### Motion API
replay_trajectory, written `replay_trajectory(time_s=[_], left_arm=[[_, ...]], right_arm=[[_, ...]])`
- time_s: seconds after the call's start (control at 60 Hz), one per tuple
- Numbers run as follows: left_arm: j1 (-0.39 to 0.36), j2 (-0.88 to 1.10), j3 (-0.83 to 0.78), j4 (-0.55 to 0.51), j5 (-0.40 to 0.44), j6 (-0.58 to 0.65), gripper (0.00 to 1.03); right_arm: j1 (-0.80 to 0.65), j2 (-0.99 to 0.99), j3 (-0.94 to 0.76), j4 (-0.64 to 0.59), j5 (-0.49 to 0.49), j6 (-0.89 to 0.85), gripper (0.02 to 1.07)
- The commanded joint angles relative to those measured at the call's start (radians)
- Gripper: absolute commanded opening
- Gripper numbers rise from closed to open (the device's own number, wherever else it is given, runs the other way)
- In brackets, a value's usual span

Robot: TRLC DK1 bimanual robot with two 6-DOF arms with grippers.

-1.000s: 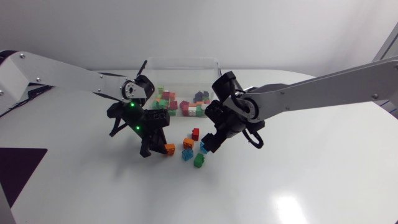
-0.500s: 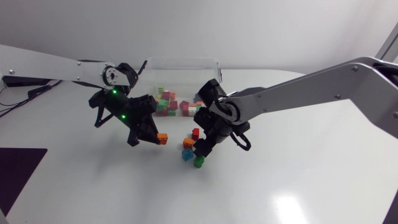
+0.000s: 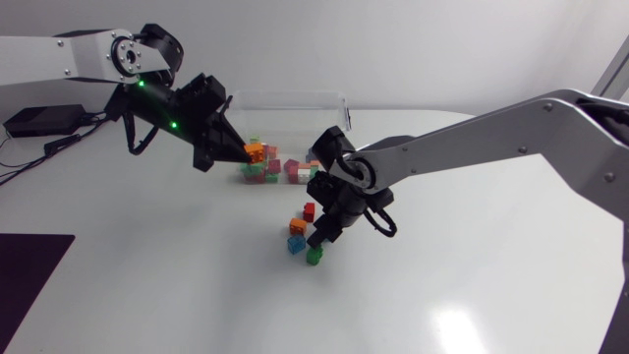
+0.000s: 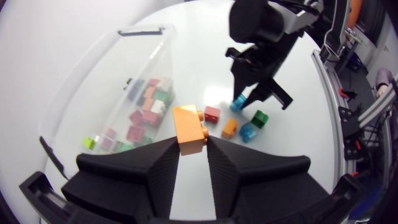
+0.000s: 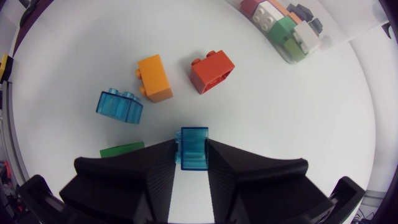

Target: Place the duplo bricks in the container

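The left arm (image 3: 59, 51) and the right arm (image 3: 511, 133) are built of silver-grey links joined by black joints. The left claw (image 4: 193, 149) and the right claw (image 5: 191, 152) are each formed of two broad, matte black, wedge-shaped fingers. Small green lights (image 3: 175, 125) are seen on the left wrist housing, and a thin black cable (image 3: 385, 226) is looped beside the right wrist.

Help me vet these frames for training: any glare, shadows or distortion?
Head view: a glare patch on the white table, hardly any shadows. Left wrist view: fisheye bows the clear container. Right wrist view: the table's rim curves likewise; light is even.
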Motion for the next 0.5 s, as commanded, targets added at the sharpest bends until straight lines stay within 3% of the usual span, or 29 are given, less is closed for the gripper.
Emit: replay_trajectory(time_s=[0.0,0.167,0.367,0.483], left_arm=[[0.01,0.006,0.042,0.068,0.018,-0.099,0.26],[0.022,0.024,0.054,0.282,0.018,-0.265,0.27],[0.04,0.081,0.104,0.444,0.013,-0.426,0.27],[0.036,0.107,0.102,0.562,-0.045,-0.528,0.3]], right_arm=[[-0.009,-0.067,-0.009,-0.017,-0.003,0.009,0.24],[-0.02,-0.133,0.003,-0.051,-0.003,0.007,0.24],[-0.02,-0.194,0.04,-0.063,-0.004,0.013,0.24],[-0.02,-0.21,0.06,-0.063,-0.006,0.016,0.24]])
